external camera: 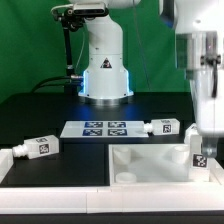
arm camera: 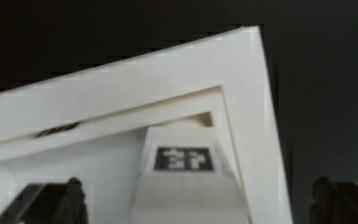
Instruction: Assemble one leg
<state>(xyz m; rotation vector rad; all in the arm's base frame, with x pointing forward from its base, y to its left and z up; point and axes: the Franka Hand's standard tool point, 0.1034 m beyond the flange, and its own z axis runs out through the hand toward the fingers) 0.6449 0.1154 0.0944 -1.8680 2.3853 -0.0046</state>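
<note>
One leg (external camera: pixel 199 152) stands upright at the corner of the large white frame (external camera: pixel 150 160) on the exterior view's right, tag facing out. My gripper (external camera: pixel 204 128) hangs right over it. In the wrist view the leg (arm camera: pixel 181 158) shows its tag in the frame's corner (arm camera: pixel 229 70). It lies between my dark fingers (arm camera: pixel 55 203), which stand wide apart with white gaps on both sides, so my gripper (arm camera: pixel 197 208) is open and around the leg without touching it. Three more legs lie on the table, one at the left (external camera: pixel 30 148), one behind the frame (external camera: pixel 163 127) and one partly hidden behind the upright leg.
The marker board (external camera: pixel 103 128) lies flat in the middle of the dark table, in front of the robot base (external camera: pixel 105 75). A white ledge (external camera: pixel 60 205) runs along the near edge.
</note>
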